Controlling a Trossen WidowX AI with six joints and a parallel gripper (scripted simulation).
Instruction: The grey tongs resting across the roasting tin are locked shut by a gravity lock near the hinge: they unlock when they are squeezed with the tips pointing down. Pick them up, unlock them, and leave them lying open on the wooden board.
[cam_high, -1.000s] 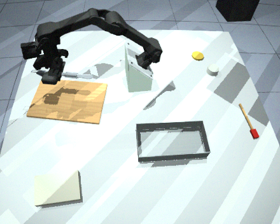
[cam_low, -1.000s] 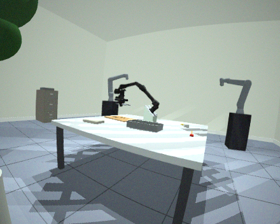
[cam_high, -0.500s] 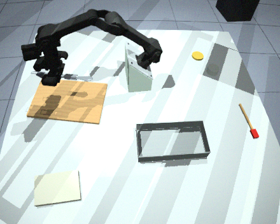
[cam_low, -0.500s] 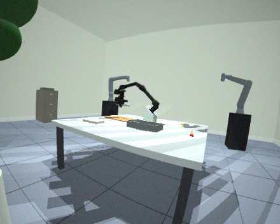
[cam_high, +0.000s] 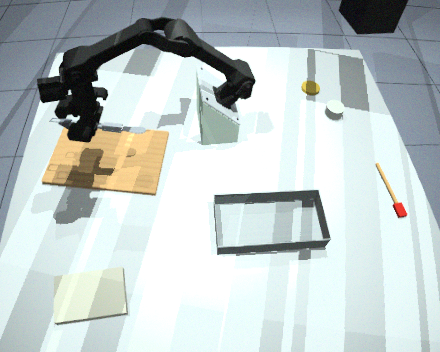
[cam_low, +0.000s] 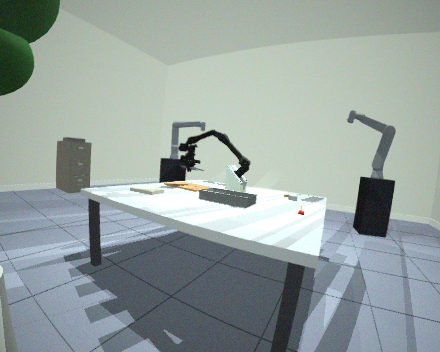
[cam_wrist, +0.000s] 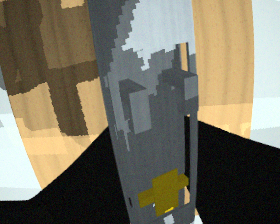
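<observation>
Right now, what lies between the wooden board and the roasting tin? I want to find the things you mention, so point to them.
In the top view, no object lies between the wooden board (cam_high: 107, 175) (cam_low: 200, 187) and the roasting tin (cam_high: 272, 247) (cam_low: 227, 198); that stretch shows only bare tabletop.

Inspected: one slim, matte-black jointed arm (cam_high: 125, 45) (cam_low: 227, 142), with angular segments, bulky rounded joints and a blocky black gripper (cam_high: 82, 134) (cam_low: 189, 162) (uniformly dark, no markings discernible).
</observation>
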